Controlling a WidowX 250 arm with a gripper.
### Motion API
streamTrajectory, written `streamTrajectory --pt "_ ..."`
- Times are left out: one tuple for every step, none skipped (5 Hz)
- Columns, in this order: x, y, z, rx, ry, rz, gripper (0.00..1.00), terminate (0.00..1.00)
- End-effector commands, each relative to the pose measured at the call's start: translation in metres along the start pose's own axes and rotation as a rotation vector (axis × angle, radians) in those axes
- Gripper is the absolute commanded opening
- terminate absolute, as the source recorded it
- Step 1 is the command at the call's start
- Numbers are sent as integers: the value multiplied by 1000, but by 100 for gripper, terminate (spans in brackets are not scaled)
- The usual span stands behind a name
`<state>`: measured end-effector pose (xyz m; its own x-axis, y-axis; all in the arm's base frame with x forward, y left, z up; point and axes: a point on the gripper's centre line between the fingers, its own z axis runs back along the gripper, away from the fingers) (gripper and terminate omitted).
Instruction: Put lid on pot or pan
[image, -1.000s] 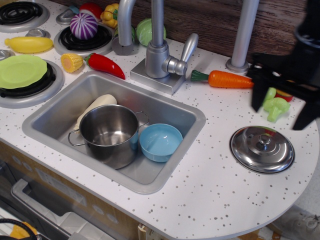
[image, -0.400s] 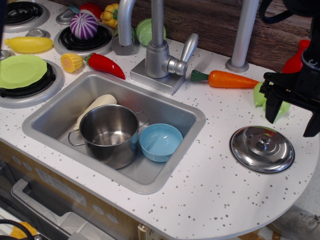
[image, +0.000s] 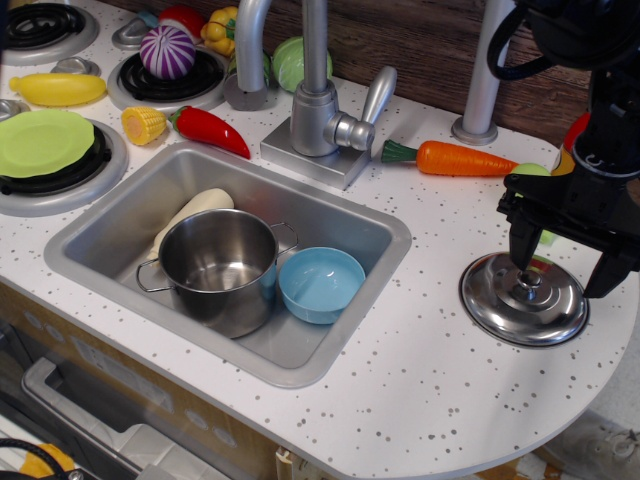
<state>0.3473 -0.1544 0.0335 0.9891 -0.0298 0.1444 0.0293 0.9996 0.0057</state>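
The steel lid (image: 520, 305) lies flat on the speckled white counter at the right, its small knob (image: 527, 284) up. My black gripper (image: 562, 268) hangs just above the lid with its fingers spread wide; the left fingertip (image: 521, 258) is right over the knob and the right one (image: 606, 275) is near the lid's far rim. It holds nothing. The shiny steel pot (image: 220, 266) with wire loop handles stands upright and empty in the sink (image: 110, 215), at the left, next to a light-blue bowl (image: 320, 284).
A carrot (image: 462, 159) and a green toy lie behind the lid by a grey post (image: 487, 70). The faucet (image: 325, 110) stands behind the sink. A red pepper (image: 210, 130), corn and a lime-green plate (image: 42, 142) on a burner are at the left. The counter edge curves close right of the lid.
My gripper has come down and slightly left from above the green toy to just over the lid, still open. The lid and pot have not moved.
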Motion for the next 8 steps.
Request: streamTrajectory --pt "7 9 14 -10 -63 -21 100 0" --pt "7 11 11 -19 -68 -22 100 0" --pt "6 14 6 -40 -76 -22 100 0" --pt "7 15 4 -67 -77 -13 100 0" --pt "7 14 0 -76 -80 13 0 0" --pt "7 14 0 -77 -77 15 0 0" --pt "8 14 0 -73 -77 18 0 0" --pt "9 14 11 -34 -60 6 0 0"
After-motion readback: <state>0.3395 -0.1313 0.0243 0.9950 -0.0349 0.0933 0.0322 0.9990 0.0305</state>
